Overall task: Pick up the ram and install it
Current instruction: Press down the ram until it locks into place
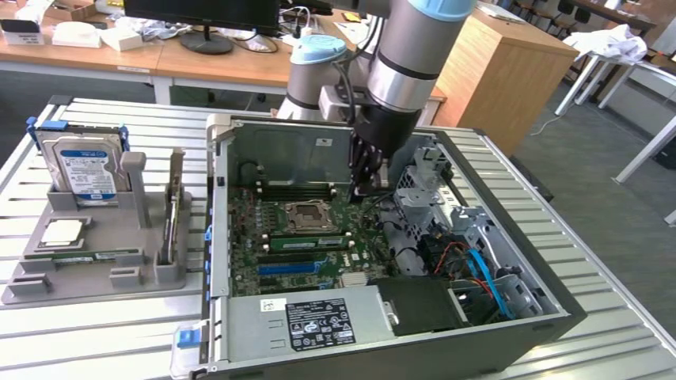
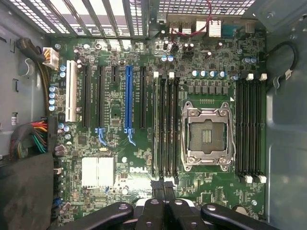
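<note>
My gripper (image 1: 366, 190) hangs inside the open computer case (image 1: 549, 305), low over the far side of the motherboard (image 1: 269, 273). Its black fingers (image 2: 156, 188) are pressed together with nothing between them. In the wrist view the gripper (image 2: 163, 184) stands just off the end of the memory slots beside the processor socket (image 2: 207, 136). A green ram strip (image 1: 309, 239) sits in one of those slots, seen edge-on from the wrist (image 2: 157, 129). Another green strip (image 1: 85, 256) lies in the grey holder (image 1: 138, 277) at the exterior view's left.
The holder also carries a silver hard drive (image 1: 87, 170) and a square processor chip (image 1: 62, 231). The processor socket (image 1: 306, 214) is bare. A power supply (image 1: 317, 321), cables and a drive cage (image 1: 423, 170) crowd the case. Desks and a wooden cabinet stand behind the slatted table.
</note>
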Motion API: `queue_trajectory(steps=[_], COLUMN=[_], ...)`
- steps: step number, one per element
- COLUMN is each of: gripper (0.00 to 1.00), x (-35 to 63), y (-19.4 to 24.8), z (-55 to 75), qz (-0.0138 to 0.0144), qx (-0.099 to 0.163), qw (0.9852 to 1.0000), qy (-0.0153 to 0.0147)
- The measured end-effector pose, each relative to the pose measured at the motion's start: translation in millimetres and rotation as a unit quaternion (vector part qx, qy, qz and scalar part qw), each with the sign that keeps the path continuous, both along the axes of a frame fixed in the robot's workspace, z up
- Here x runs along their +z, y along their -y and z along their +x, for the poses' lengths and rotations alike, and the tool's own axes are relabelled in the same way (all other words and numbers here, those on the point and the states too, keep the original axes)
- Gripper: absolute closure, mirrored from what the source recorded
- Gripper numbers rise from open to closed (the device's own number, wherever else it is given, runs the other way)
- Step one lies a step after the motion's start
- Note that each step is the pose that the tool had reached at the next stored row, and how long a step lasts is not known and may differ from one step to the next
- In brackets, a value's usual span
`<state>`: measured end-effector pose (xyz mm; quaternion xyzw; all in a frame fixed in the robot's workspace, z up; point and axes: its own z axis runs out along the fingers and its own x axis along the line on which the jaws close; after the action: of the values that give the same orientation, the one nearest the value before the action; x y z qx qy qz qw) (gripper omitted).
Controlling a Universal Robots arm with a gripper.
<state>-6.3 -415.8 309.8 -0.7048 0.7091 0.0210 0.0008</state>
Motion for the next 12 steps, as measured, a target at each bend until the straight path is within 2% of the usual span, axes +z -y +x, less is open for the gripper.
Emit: queue_trajectory(steps=[12], gripper=[0.9], x=[-9.0], y=[0.0], z=[0.0], qz=[0.0], qx=[0.0], qw=[1.0], qy=[0.0])
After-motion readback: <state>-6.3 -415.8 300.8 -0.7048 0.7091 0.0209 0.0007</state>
